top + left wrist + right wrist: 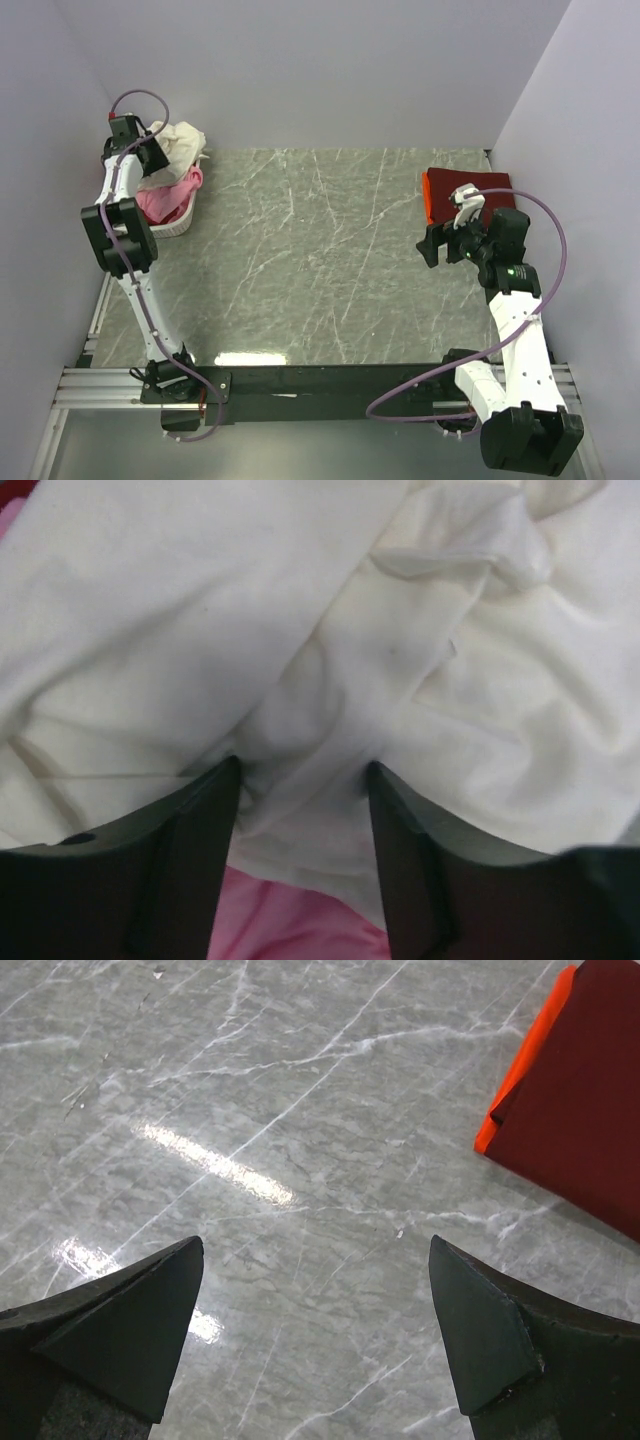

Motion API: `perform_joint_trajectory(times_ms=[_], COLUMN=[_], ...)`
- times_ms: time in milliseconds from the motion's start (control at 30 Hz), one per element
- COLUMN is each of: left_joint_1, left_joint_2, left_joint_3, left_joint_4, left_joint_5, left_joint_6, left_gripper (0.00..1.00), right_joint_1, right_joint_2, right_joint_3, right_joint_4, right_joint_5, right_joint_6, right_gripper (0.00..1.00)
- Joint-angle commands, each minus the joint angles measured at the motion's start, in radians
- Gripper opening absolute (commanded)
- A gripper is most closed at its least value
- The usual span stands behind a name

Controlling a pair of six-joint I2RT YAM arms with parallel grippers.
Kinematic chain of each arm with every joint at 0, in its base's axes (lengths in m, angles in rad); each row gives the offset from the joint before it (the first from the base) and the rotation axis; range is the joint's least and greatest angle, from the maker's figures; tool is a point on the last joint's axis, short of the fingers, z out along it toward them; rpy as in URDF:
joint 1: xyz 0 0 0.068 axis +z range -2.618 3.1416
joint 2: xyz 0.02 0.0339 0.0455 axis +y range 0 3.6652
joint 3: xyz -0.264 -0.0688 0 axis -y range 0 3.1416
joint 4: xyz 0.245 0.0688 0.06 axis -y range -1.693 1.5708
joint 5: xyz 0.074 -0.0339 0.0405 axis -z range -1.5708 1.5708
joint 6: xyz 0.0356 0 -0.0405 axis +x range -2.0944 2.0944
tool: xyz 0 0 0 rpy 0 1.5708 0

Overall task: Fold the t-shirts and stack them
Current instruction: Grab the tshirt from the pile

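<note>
A cream-white t-shirt (pixel 181 139) lies crumpled on a pink t-shirt (pixel 160 201) in the white basket (pixel 180 226) at the far left. My left gripper (pixel 150 150) is down in the basket. In the left wrist view its jaws (pixel 303 770) are half closed around a bunched fold of the cream-white shirt (pixel 200 610), with the pink shirt (pixel 290 930) below. A folded dark red t-shirt (pixel 487 181) lies on a brighter red one (pixel 426 200) at the far right. My right gripper (pixel 432 246) hovers open and empty beside that stack, over bare table (pixel 315 1250).
Grey marble tabletop (pixel 320 260) with white walls on three sides. In the right wrist view the dark red shirt (pixel 590 1090) and the orange-red edge (pixel 520 1070) under it sit at the upper right.
</note>
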Motion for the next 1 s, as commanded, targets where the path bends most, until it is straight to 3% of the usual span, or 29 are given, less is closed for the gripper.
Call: perform_joint_trajectory(times_ms=[0,67,200,533,833,967], left_joint_1=[0.001,-0.001,-0.009,-0.033,-0.151,-0.254], left_joint_2=[0.037,0.016,-0.148,-0.464,-0.682,-0.795], left_joint_3=[0.084,0.081,0.013,0.017,0.000,-0.023], left_joint_4=[-0.049,-0.035,0.069,0.193,0.227,0.242], left_joint_5=[-0.052,-0.053,-0.071,-0.009,0.168,0.195], left_joint_6=[0.088,0.096,0.084,-0.007,-0.077,-0.079], left_gripper=[0.53,0.25,0.00,0.00,0.00,0.00], right_joint_1=[0.006,0.006,0.006,0.006,0.006,0.006], right_joint_2=[0.006,0.011,0.021,0.015,-0.002,-0.008], right_joint_3=[0.042,0.041,0.042,0.036,0.027,0.022], right_joint_4=[0.015,0.016,0.013,0.019,0.031,0.036], right_joint_5=[-0.010,-0.015,-0.021,-0.024,-0.010,-0.002], right_joint_6=[-0.003,-0.001,-0.001,0.000,-0.003,-0.007], right_gripper=[1.00,0.99,0.99,0.99,0.99,0.99])
